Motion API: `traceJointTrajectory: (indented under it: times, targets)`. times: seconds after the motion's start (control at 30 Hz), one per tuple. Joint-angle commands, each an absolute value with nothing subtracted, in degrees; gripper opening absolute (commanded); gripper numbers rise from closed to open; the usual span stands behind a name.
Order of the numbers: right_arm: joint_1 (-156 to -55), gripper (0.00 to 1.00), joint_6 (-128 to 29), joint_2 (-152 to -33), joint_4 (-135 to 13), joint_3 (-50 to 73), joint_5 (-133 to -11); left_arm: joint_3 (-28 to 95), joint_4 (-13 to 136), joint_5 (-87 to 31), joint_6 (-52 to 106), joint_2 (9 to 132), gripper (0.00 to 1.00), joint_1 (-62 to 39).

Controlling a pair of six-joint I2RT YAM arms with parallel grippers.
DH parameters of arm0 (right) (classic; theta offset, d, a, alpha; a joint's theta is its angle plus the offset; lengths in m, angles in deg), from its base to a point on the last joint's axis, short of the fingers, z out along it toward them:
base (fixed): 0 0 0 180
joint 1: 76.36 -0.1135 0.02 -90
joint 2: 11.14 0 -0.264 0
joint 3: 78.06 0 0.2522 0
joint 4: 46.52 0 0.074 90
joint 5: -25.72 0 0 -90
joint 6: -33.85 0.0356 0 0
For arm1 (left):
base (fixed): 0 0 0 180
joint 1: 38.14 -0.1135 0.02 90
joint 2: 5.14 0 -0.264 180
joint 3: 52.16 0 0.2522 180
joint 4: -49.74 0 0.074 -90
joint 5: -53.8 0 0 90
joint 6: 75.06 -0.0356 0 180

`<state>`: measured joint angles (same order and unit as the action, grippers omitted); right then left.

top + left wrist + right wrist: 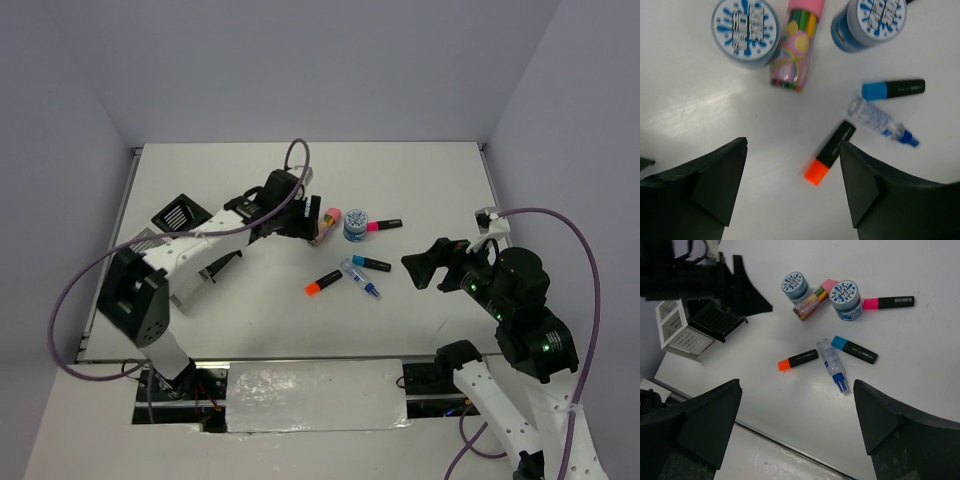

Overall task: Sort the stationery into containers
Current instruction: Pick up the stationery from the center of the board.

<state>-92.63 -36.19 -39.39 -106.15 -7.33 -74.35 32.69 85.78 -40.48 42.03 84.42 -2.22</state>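
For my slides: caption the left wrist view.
Left fingers, open, over two blue-white tubs, a pink cylinder, an orange-capped marker, a blue-capped marker and a clear bottle.

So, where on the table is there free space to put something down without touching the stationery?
Free: the table beyond the tubs toward the far edge, and the strip between the orange marker and the near edge. Crowded: the middle, where tubs, pink cylinder, markers and clear pen lie close, left gripper beside them.

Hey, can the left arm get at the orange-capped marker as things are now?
Probably yes. The left fingers are open and aimed that way, and the orange-capped marker lies flat with nothing on top. A clear bottle close beside its black end might get nudged.
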Motion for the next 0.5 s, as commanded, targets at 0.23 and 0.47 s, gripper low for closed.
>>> traceJointTrajectory:
  times: [0.23, 0.47]
  targets:
    - [-93.0, 1.0, -37.3, -37.8, -103.5, -8.6, -75.6, 49.3, 85.3, -39.4, 35.2, 103.1, 0.84, -2.4]
    - [-93.1, 1.0, -37.0, -38.5, -101.8, -10.2, -76.8, 52.9, 86.3, -40.6, 33.5, 104.9, 0.83, -2.2]
